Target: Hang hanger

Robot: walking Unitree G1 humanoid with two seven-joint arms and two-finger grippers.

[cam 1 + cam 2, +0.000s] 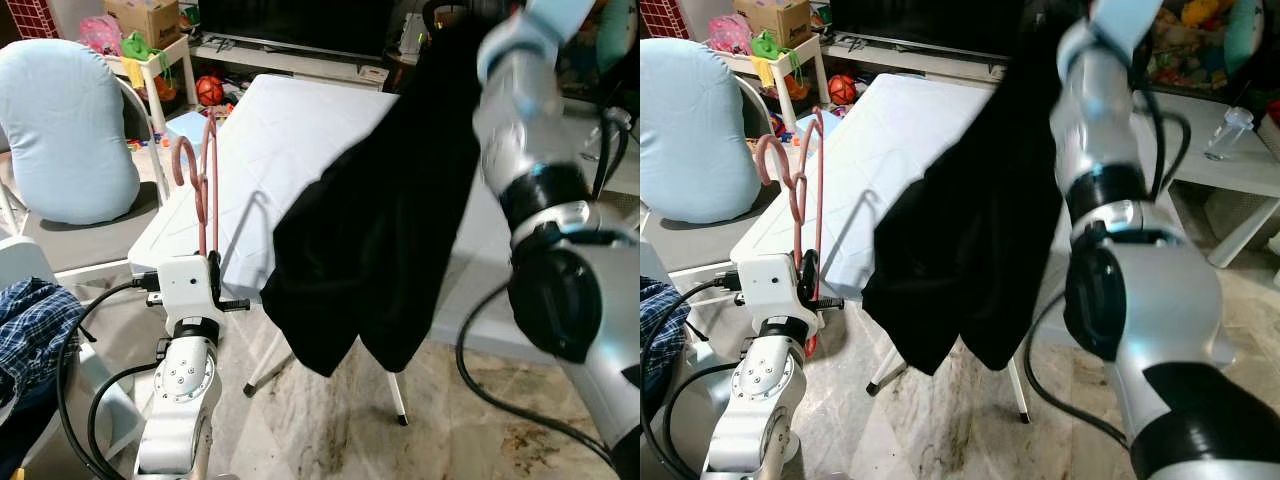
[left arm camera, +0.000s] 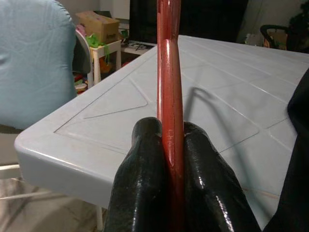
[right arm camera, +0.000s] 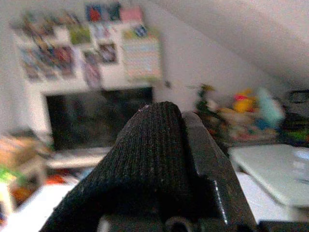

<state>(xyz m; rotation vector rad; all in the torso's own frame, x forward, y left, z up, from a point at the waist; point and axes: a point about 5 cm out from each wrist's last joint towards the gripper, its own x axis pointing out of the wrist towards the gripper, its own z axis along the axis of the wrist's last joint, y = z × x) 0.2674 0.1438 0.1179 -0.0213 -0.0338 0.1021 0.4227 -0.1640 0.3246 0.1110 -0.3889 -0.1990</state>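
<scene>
1. Left gripper (image 2: 171, 159) clenched on pink hanger (image 1: 203, 185), upright by the white table's (image 1: 300, 130) near left corner.
2. Right gripper (image 3: 186, 145) raised, pinching black garment (image 1: 380, 230) draped over the table's near edge.

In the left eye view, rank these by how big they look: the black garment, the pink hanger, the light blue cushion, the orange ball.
1. black garment, though nearness to the camera inflates it
2. light blue cushion
3. pink hanger, held upright by the left gripper
4. orange ball, far back, so its small look is unsure
</scene>
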